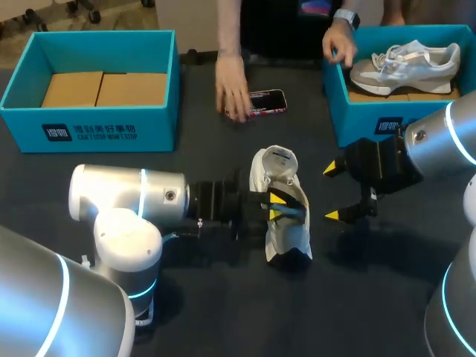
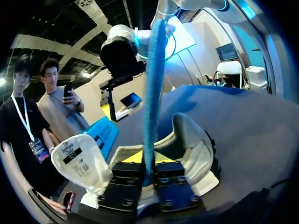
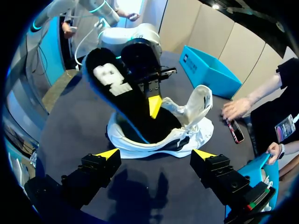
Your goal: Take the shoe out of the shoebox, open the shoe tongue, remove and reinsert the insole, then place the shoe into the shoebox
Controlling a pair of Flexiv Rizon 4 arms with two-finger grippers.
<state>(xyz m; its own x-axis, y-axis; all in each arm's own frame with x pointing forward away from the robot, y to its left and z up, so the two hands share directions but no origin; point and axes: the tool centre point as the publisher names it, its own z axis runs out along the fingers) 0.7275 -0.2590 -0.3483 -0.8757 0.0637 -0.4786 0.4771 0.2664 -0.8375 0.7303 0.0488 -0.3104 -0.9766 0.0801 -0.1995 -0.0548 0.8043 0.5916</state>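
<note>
A white shoe point(image 1: 288, 239) lies on the dark table between my two grippers, its tongue point(image 1: 277, 158) folded out toward the far side. My left gripper point(image 1: 279, 207) reaches into the shoe's mouth from the left. In the left wrist view the blue insole point(image 2: 153, 84) stands on edge out of the shoe point(image 2: 198, 149), and the left gripper point(image 2: 150, 161) is shut on it. The right wrist view shows the insole's black top face rising out of the shoe point(image 3: 196, 135). My right gripper point(image 1: 332, 193) point(image 3: 156, 154) hangs open just right of the shoe, holding nothing.
A blue shoebox point(image 1: 160, 111) with cardboard inside stands at the far left. Another blue shoebox point(image 1: 357, 119) at the far right holds a second shoe point(image 1: 405, 65). A person's hand point(image 1: 234, 89) rests on a phone point(image 1: 269, 100); another hand point(image 1: 338, 41) touches the right box.
</note>
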